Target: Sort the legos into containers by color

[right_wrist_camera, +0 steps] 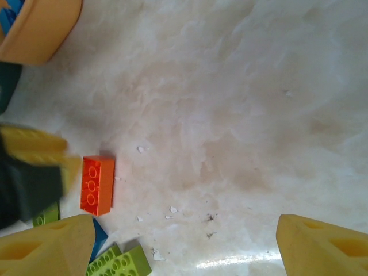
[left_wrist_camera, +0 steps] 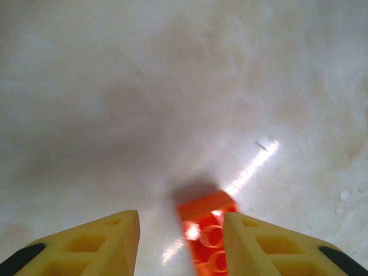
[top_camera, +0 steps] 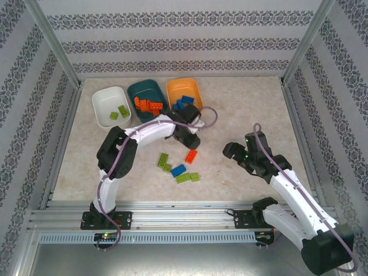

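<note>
1. One pale marbled table (top_camera: 241,109), seen from the arms' side, with twelve o'clock at the far wall.
2. Two white-and-black arms.
   - The left gripper (left_wrist_camera: 179,218) is down near the table's centre. Its yellow jaws stand apart, close to an orange brick (left_wrist_camera: 207,241). The brick lies on the table below, clear of both fingers.
   - The right gripper (right_wrist_camera: 184,224) hangs above the table at four o'clock, jaws wide apart with nothing between them.
3. Three shallow, rounded tubs in a row: a white tub (top_camera: 103,99) at ten o'clock, a dark teal tub (top_camera: 144,87) at eleven and an orange tub (top_camera: 183,85) at twelve.
4. Small studded bricks.
   - The white tub holds two lime green bricks (top_camera: 123,111).
   - The teal tub holds bunched orange bricks (top_camera: 150,106).
   - The orange tub holds bunched blue bricks (top_camera: 185,102). Both heaps are too crowded to count.
   - Loose at six o'clock lie four green bricks (top_camera: 183,177) and one blue brick (top_camera: 178,170), just beside the orange brick.
</note>
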